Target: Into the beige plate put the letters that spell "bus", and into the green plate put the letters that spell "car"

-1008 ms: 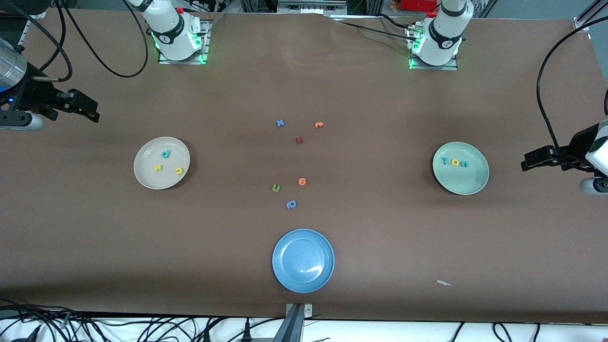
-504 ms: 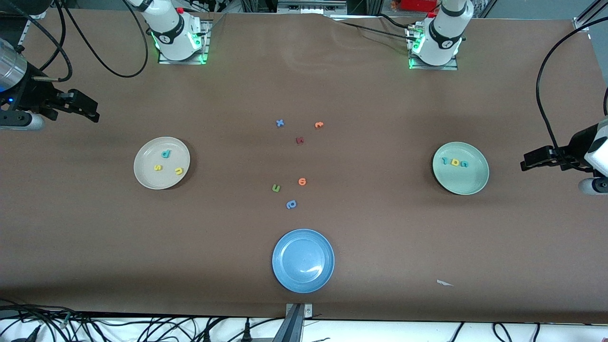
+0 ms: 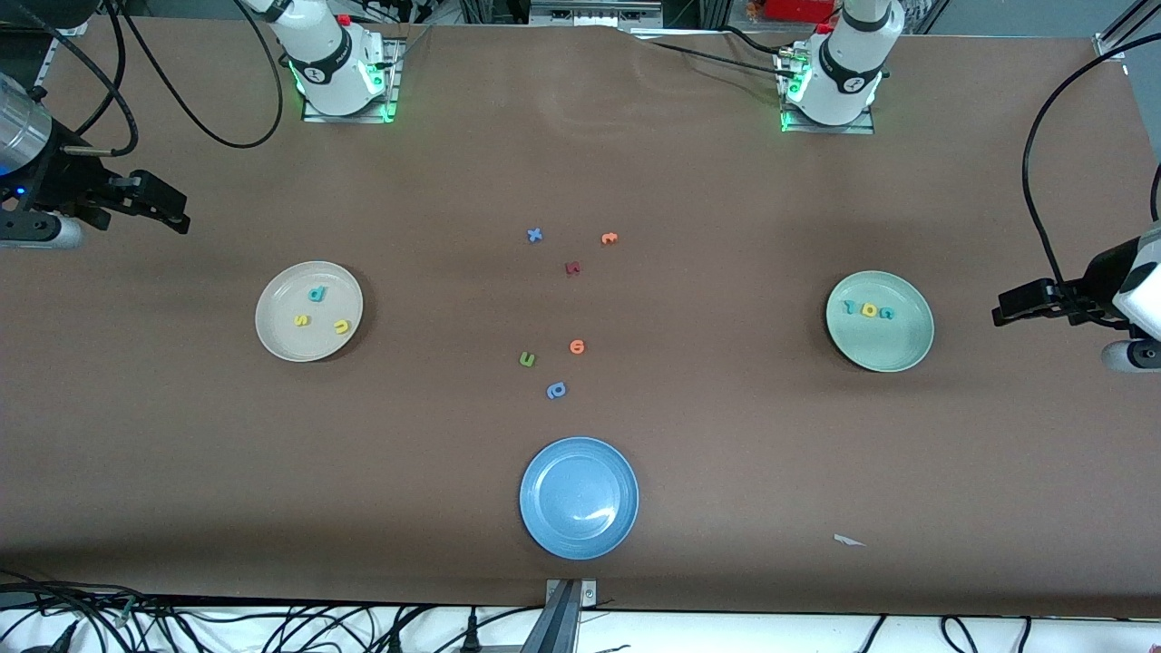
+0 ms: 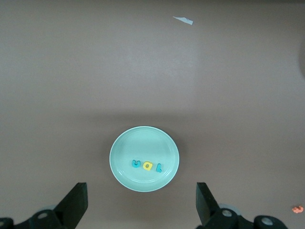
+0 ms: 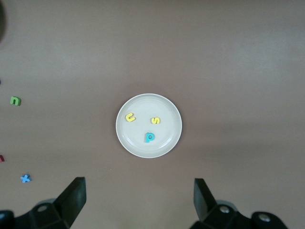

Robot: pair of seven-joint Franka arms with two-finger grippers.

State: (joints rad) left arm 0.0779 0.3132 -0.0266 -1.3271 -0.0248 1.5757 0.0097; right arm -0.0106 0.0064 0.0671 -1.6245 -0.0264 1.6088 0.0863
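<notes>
Both tools are hanging released and empty at the ends of the worktop [image 3: 726, 453]. Left tool [image 3: 1002, 308] is waiting over the bare worktop at the left arm's end, jaws spread wide, just beside the green plate [image 3: 907, 358] and apart from it. That plate is holding the teal "c" [image 3: 888, 313], yellow "a" [image 3: 870, 310] and teal "r" [image 3: 851, 308] in a row. Right tool [image 3: 177, 213] is hovering with jaws spread, near the beige plate [image 3: 272, 340], which is carrying the teal "b" [image 3: 317, 293], yellow "u" [image 3: 342, 326] and yellow "s" [image 3: 301, 319].
</notes>
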